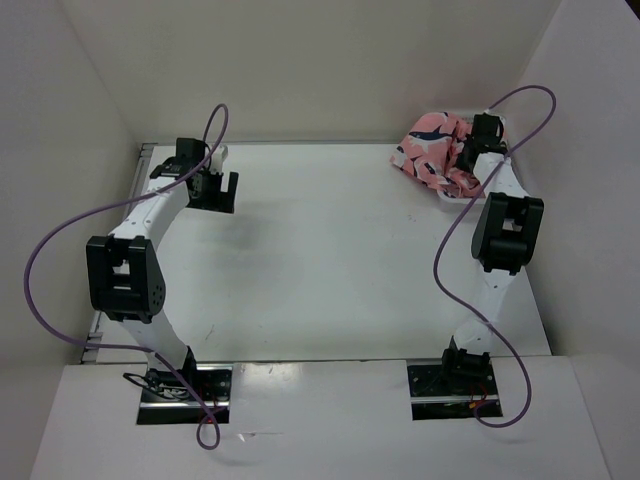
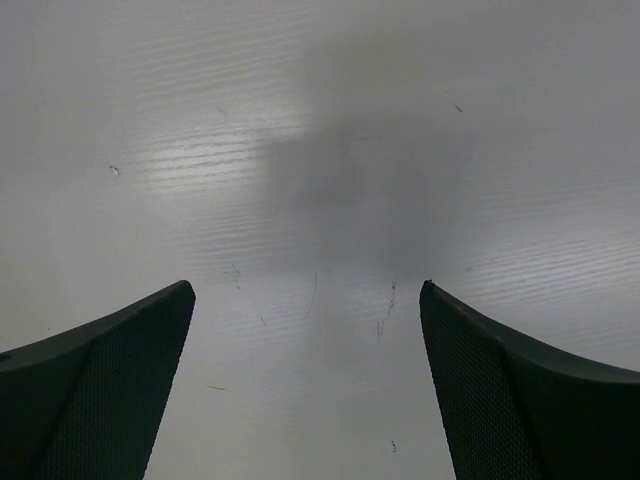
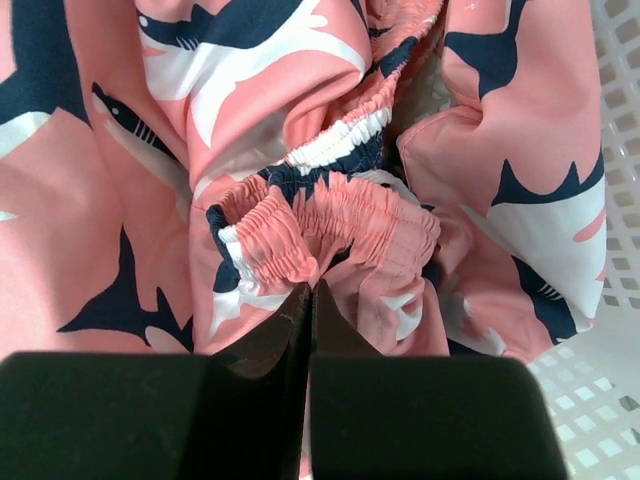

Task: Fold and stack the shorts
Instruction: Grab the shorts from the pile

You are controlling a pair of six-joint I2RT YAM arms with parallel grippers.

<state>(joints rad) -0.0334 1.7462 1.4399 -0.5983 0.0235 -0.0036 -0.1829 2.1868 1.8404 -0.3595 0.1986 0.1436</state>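
The salmon-pink shorts [image 1: 432, 150] with navy and white shark shapes lie bunched in a heap at the back right, in the white mesh basket [image 1: 452, 198]. My right gripper [image 1: 478, 142] is down in the heap. In the right wrist view its jaws [image 3: 310, 290] are pressed together, pinching the gathered elastic waistband of the shorts [image 3: 330, 215]. My left gripper [image 1: 215, 190] hovers over the bare white table at the back left. In the left wrist view it [image 2: 307, 290] is wide open and holds nothing.
The basket's white mesh wall [image 3: 610, 380] shows at the right of the right wrist view. The white table [image 1: 330, 250] is walled by white panels at the left, back and right. Purple cables loop from both arms.
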